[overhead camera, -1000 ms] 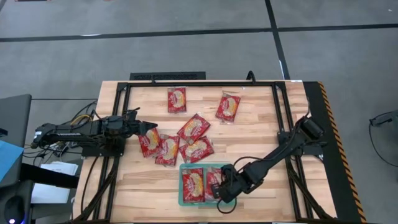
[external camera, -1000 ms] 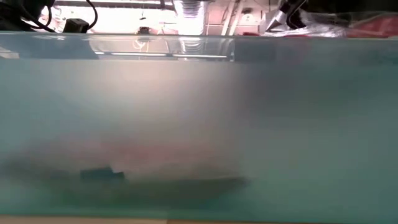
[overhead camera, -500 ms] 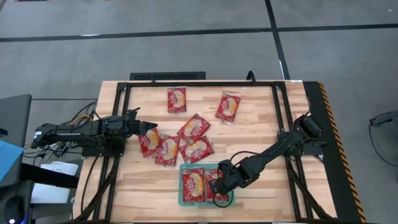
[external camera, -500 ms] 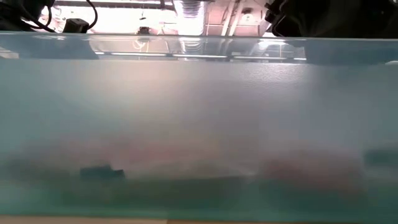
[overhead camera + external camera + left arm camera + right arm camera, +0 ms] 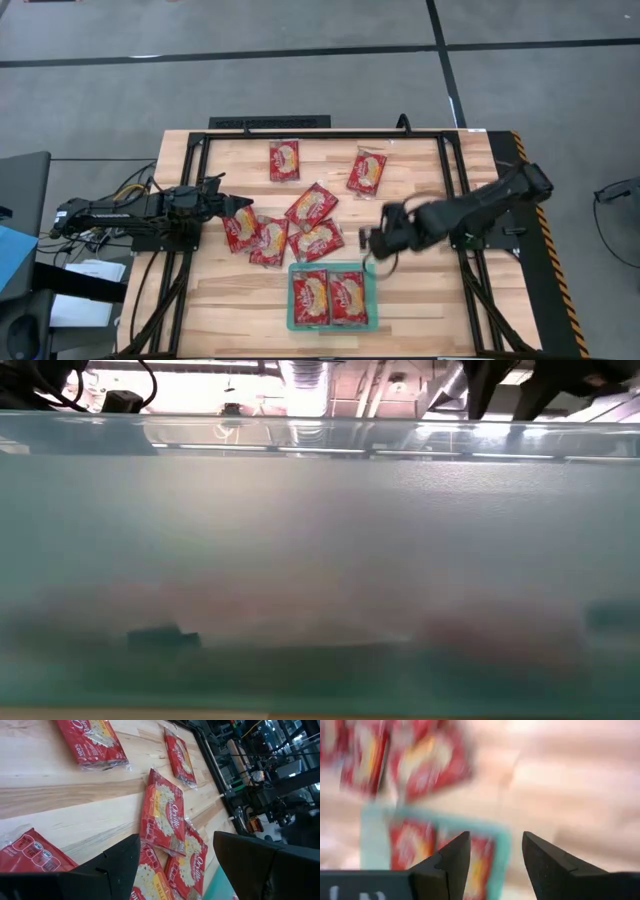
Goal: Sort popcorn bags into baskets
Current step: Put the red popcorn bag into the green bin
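The teal basket [image 5: 291, 297] sits at the table's near middle with two red popcorn bags [image 5: 310, 297] [image 5: 348, 298] lying flat side by side in it. Several more bags lie on the wood: a cluster [image 5: 269, 241] at the middle and two [image 5: 284, 160] [image 5: 367, 171] farther back. My right gripper [image 5: 372, 243] hangs open just beyond the basket's far right corner, nothing between its fingers [image 5: 455, 855]. At the left, my left gripper [image 5: 236, 205] stands open over the cluster's leftmost bag [image 5: 240, 228], with bags [image 5: 162, 812] ahead of it.
A black metal frame [image 5: 325, 134] runs around the wooden table. In the low view the basket's translucent wall [image 5: 300, 560] fills nearly the whole picture, with my right arm [image 5: 520, 380] above it. Bare wood lies to the right of the basket [image 5: 420, 295].
My right gripper has opened and let go of the right-hand bag in the basket, then risen and drawn back toward the table's far edge, clear of the basket. That bag now lies flat beside the other one.
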Tool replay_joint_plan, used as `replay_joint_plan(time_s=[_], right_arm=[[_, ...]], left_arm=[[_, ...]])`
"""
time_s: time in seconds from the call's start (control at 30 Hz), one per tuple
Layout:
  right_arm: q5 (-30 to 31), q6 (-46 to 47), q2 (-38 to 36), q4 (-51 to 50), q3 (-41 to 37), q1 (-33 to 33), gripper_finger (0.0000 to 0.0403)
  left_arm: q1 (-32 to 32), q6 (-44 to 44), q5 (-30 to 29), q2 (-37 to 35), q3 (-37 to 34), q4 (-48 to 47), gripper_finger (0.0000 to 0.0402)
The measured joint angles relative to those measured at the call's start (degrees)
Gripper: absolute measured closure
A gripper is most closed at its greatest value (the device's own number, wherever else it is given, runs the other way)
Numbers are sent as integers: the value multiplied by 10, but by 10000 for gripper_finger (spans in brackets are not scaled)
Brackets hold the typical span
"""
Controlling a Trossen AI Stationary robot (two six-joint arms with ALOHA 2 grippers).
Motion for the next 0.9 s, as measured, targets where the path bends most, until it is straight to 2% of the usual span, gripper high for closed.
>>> replay_joint_plan(time_s=[0.1, 0.2, 0.33, 0.6, 0.9], right_arm=[[27, -77, -17, -35, 0, -65, 184], [26, -173, -16, -27, 0, -137, 157], [26, -251, 8, -7, 0, -226, 114], [6, -267, 110, 22, 0, -371, 59], [-47, -287, 232, 81, -1, -448, 62]], left_arm=[[0, 2, 0, 0, 0, -2, 161], [0, 3, 0, 0, 0, -3, 161], [0, 5, 2, 0, 0, -7, 161], [0, 6, 5, 0, 0, -22, 161], [0, 6, 4, 0, 0, -59, 161]])
